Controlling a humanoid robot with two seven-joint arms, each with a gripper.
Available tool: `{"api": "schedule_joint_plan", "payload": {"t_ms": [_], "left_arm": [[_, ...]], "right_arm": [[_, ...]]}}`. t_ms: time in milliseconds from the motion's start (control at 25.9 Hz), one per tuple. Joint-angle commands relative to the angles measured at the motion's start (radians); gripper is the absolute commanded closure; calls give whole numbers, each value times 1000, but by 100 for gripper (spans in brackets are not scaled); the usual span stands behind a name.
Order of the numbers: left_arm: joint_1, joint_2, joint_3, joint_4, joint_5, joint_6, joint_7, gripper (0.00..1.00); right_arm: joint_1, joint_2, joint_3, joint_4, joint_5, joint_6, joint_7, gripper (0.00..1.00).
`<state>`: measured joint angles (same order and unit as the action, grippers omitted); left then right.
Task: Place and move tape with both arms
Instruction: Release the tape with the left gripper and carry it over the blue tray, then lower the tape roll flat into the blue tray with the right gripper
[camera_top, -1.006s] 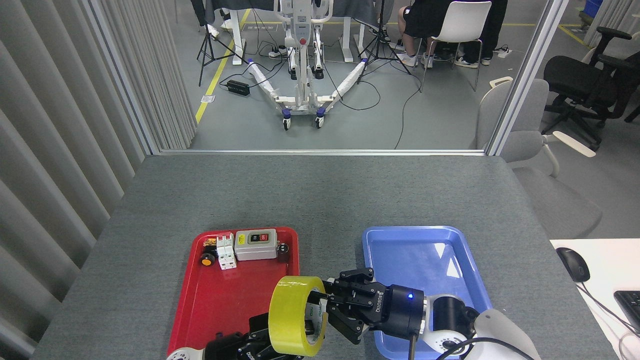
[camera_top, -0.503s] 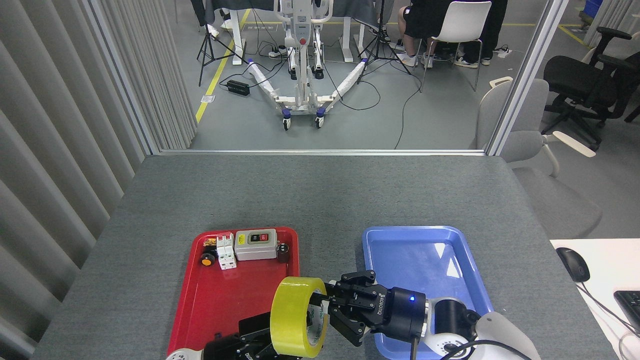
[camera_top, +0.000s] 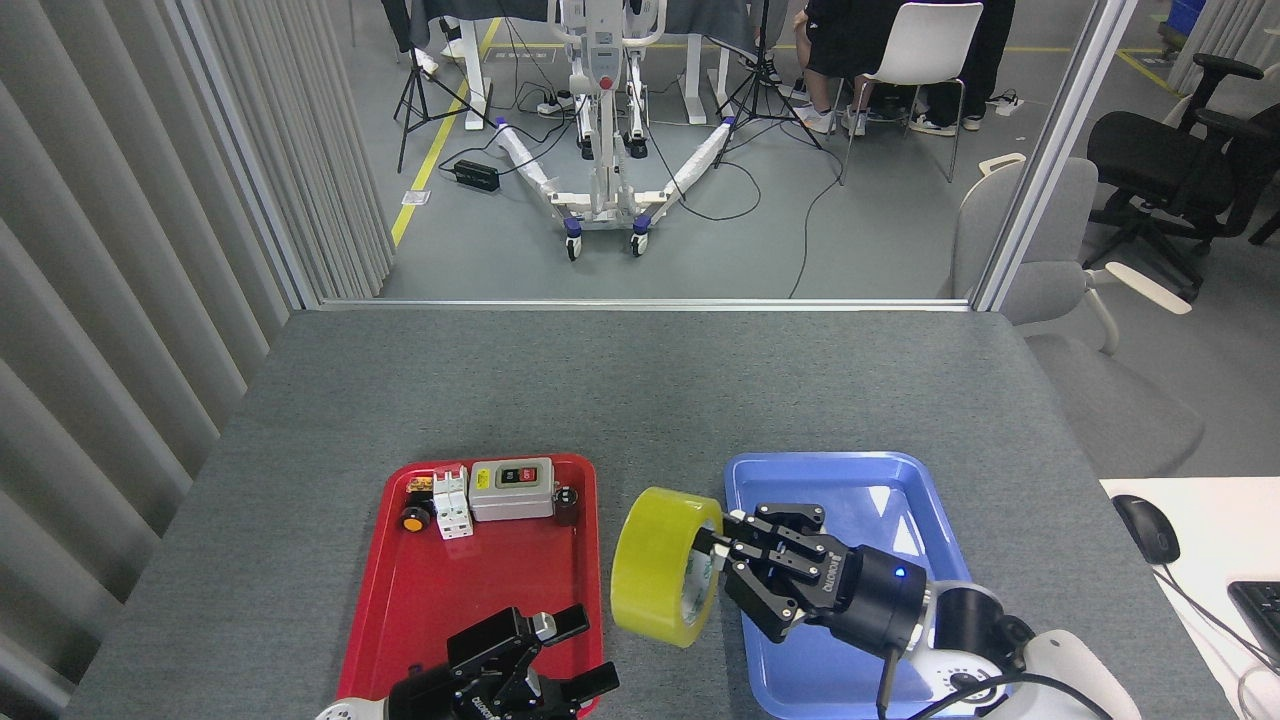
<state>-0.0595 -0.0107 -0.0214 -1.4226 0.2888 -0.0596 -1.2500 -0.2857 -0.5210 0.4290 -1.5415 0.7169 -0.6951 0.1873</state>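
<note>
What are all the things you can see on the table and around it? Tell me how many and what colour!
tape: one, yellow roll, held up between the two trays
red tray: one, table's left part
grey switch box: one, far end of red tray
white breaker: one, beside the switch box
orange button: one, red tray's far-left corner
blue tray: one, table's right part
table: one, grey
computer mouse: one, black, white desk at right
chairs: several, white, grey and black, beyond the table
left gripper: black, open, over red tray
right gripper: black, gripping the tape
</note>
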Motion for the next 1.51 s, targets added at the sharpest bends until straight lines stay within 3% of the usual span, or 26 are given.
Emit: {"api": "schedule_joint_plan", "payload": {"t_ms": [0,155,271,425,541,619,696,812,1006,1238,1470], "left_arm": [[3,2,32,-1,-13,-23,67,0],[12,12,41,-7,-49,-124,374,0],[12,15,43,-16,-218,-195,595,0],[18,26,58,-52,-770,-278,782,0],[46,29,61,-102,-1300,-246,1155,0],[58,28,55,-121,-1597,-128,1419,0],[58,28,14,-116,-1748,81,1543,0],[55,43,-89,-94,-1749,259,1537,0],[43,43,-95,-75,-1735,185,1512,0],[27,38,-115,-47,-1734,98,1368,0],[1,32,-109,-38,-1740,83,1356,0]], "right_arm": [[53,3,-168,-2,13,22,34,80],[99,87,-358,0,39,141,179,80],[106,145,-464,1,163,233,259,80],[99,145,-481,14,306,447,328,79],[94,130,-469,37,320,562,434,79],[77,113,-467,43,322,586,505,77],[59,85,-463,67,325,598,543,77],[28,67,-415,142,322,623,574,77],[-58,65,-368,288,311,629,604,77],[-165,79,-274,460,308,640,620,77],[-197,104,-246,543,305,683,626,75]]}}
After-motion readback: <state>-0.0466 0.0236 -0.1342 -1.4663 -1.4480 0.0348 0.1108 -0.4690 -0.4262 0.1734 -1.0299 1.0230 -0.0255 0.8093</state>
